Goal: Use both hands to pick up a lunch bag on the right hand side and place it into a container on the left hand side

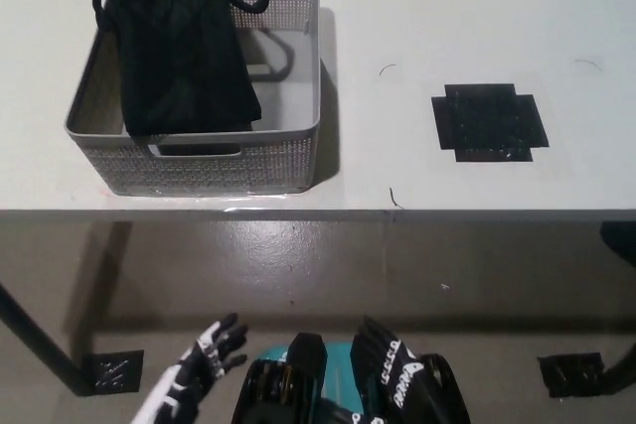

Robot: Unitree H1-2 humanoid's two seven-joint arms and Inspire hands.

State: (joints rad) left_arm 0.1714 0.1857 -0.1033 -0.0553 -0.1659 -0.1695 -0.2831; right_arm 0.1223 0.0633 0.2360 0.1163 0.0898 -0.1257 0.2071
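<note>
A black lunch bag (179, 42) stands upright inside the grey perforated basket (298, 141) at the table's left, its strap looped over the basket's far rim. My white left hand (204, 369) hangs low below the table's front edge at the bottom left, fingers spread and holding nothing. My black right hand (393, 369) sits at the bottom middle, close to my body, also below the table, with its fingers extended and nothing in it. Both hands are far from the basket.
A black cross-shaped tape mark (489, 122) lies on the white table (447, 27) at the right. Below the table edge is bare floor with a table leg (30, 335) at the lower left.
</note>
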